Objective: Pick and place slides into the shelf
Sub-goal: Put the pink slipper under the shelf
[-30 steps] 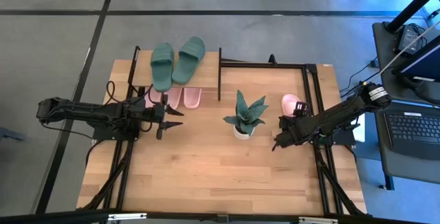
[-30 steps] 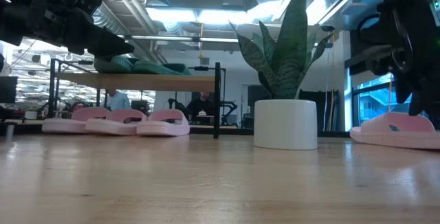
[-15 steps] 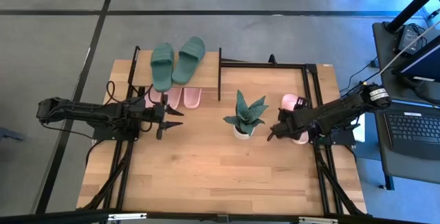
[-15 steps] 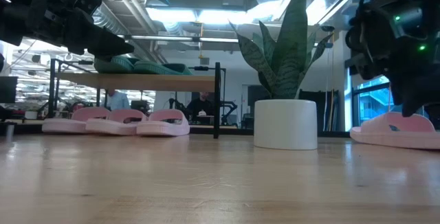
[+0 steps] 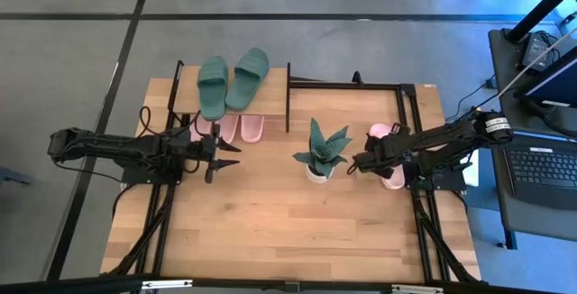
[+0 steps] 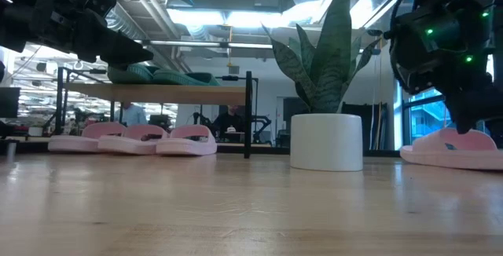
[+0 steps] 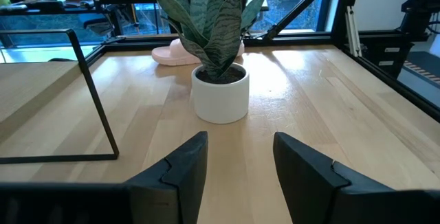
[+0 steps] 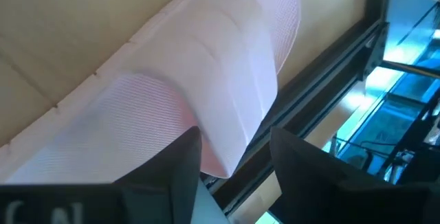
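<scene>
Item under inspection: one pale pink slide (image 5: 389, 157) lying flat on the table (image 5: 270, 231), just beyond the potted plant (image 5: 319, 155) on the side away from the shelf (image 5: 233, 105), close to the black frame rail (image 5: 407, 141) at the table's edge. It is the only slide not yet at the shelf. The two green slides (image 5: 232, 81) lie on the shelf's top board; three pink slides (image 6: 134, 140) sit under it at table level.

Right pincer (image 5: 353, 162): hangs over the pink slide on its plant side. In the right wrist view its fingers (image 8: 172, 165) stand apart, one either side of the raised strap (image 8: 227, 114), not yet clamped on anything.

Left pincer (image 5: 227, 155): waits in front of the shelf, fingers (image 7: 180, 169) apart and empty, pointing toward the plant.

Handling assessment: the slide looks like soft moulded foam, so probably light, with some give under pressure. The finely ribbed surface should offer fair friction. The arched strap is the best place to take hold; a pinch across it, or across one side edge of the sole, suits the gap available. A loose grip may let the slide swing or droop. Fragility is low. The plant stands near the likely carry path to the shelf and could be tipped.
</scene>
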Robot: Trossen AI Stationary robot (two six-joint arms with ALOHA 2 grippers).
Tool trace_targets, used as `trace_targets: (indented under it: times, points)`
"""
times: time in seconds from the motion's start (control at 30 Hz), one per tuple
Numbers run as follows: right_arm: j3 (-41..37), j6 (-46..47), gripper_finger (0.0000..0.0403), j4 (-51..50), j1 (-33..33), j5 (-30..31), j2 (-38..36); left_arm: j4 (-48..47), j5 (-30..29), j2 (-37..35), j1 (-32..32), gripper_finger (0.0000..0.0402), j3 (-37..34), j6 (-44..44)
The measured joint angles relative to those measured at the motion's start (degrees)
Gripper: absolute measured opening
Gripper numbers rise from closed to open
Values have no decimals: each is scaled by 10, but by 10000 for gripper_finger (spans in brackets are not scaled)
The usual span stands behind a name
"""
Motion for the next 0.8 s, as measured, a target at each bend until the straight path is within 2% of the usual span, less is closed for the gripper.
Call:
trace_targets:
  times: [0.17, 0.37, 0.8]
  points:
    - [0, -31, 122, 29, -21, -28, 0, 0, 0, 0, 0, 160, 0, 0]
    - [0, -53, 18, 45, -25, -44, 0, 0, 0, 0, 0, 160, 0, 0]
    - [19, -36, 4, 13, -24, -69, 0, 0, 0, 0, 0, 160, 0, 0]
